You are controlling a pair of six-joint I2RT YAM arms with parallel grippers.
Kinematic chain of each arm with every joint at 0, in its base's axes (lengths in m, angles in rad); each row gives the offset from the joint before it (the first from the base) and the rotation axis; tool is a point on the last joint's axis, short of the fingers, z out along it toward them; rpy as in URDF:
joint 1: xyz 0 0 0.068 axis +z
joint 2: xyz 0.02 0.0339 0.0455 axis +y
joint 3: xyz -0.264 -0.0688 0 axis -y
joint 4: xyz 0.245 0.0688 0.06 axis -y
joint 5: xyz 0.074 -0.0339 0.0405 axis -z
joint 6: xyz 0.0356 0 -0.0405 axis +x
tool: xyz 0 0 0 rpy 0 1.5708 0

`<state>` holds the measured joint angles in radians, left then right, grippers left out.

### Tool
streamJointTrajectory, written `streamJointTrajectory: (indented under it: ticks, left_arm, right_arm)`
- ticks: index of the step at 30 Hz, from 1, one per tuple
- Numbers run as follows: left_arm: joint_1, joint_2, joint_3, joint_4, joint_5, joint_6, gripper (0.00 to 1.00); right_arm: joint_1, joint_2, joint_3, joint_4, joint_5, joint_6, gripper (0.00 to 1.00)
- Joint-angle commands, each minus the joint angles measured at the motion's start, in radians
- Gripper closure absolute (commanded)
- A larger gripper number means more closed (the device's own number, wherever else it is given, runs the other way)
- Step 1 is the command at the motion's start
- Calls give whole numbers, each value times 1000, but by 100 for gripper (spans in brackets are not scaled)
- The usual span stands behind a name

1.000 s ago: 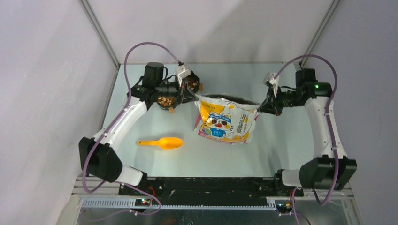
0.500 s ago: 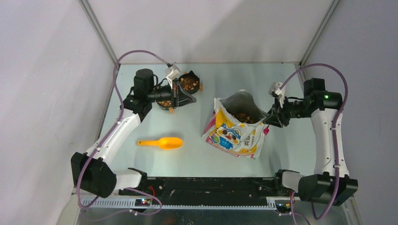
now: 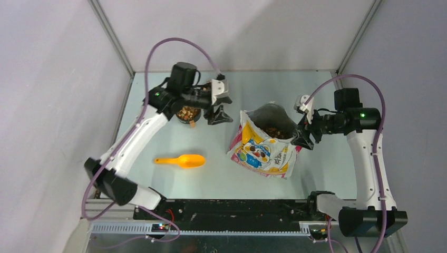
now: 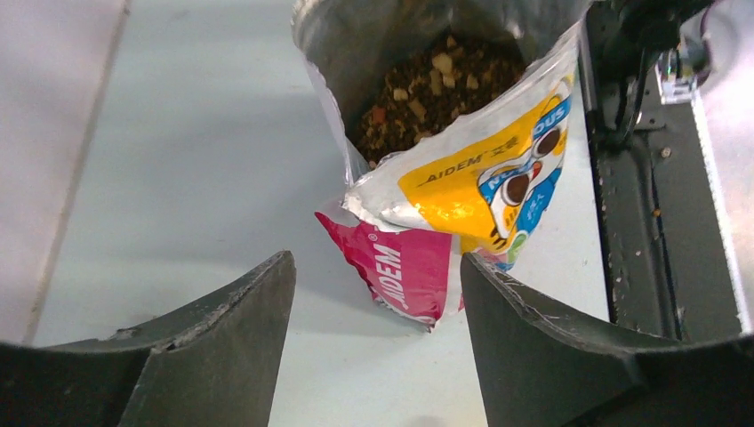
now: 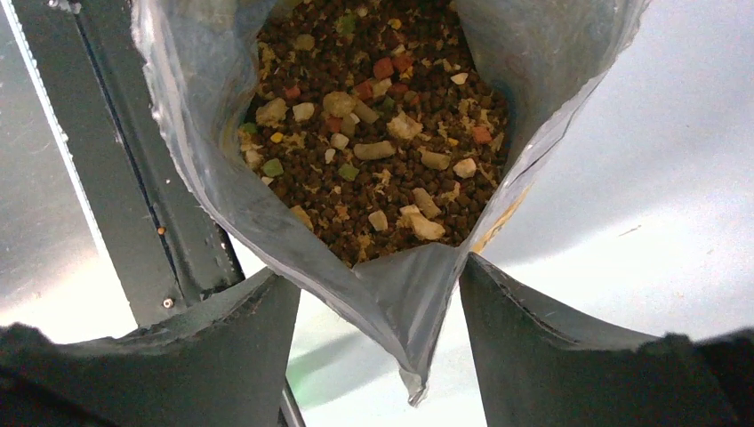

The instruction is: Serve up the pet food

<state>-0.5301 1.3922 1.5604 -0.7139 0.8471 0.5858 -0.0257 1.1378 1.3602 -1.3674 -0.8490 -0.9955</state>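
Inside the open bag (image 3: pixel 261 150), the pet food (image 5: pixel 373 133) lies heaped; more fills the dark bowl (image 3: pixel 180 119) by my left wrist. My right gripper (image 5: pixel 381 271) spreads wide astride the bag's rim; my left gripper (image 4: pixel 378 267) gapes wide, empty.

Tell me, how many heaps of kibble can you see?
2: pet food inside the open bag, mid-table; more in the dark bowl by the left arm. That arm may hide others.

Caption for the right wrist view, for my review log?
Open right gripper straddles a rim fold of the opened bag, its fingers apart, with pet food showing inside.
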Motion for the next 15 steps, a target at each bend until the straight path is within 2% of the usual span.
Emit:
streamJointTrajectory:
  ticks: [1, 10, 15]
  left_arm:
    - [-50, 136, 79, -125, -51, 138, 25]
    - [-91, 300, 243, -129, -17, 83, 27]
    - [-112, 365, 322, -147, 70, 24, 30]
  right_arm:
    - [9, 8, 25, 62, 39, 69, 32]
    - [14, 57, 20, 122, 26, 123, 34]
    - [16, 56, 12, 149, 10, 184, 36]
